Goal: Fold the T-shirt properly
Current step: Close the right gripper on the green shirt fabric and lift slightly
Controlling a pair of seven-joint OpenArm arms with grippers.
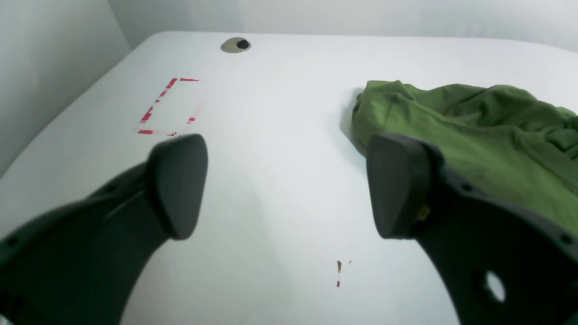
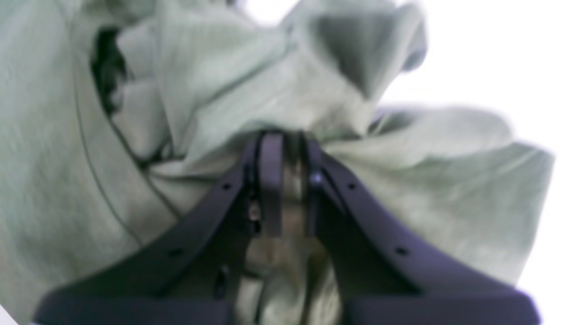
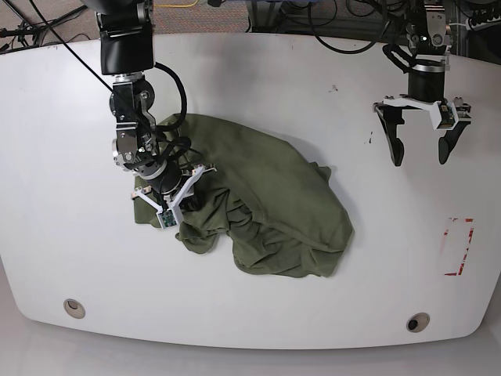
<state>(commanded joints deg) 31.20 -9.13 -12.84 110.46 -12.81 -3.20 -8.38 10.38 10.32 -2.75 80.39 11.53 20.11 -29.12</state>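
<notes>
Fingers of the right gripper (image 3: 174, 205) pinch the crumpled T-shirt (image 3: 266, 204) mid-surface; left gripper (image 3: 420, 153) hangs spread wide, well apart, above bare white surface (image 3: 329, 313) near red markings (image 3: 458, 247).

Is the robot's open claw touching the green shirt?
Apart. The base view shows the left gripper open above bare white table, well away from the T-shirt.

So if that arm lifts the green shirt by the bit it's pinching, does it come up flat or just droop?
Probably droop. The T-shirt lies in soft, rumpled folds, so it looks floppy. The right gripper has its jaws shut on one small bunch, so the rest would likely hang and drag. It looks light and unlikely to slip, since the cloth puckers tightly at the grip.
</notes>
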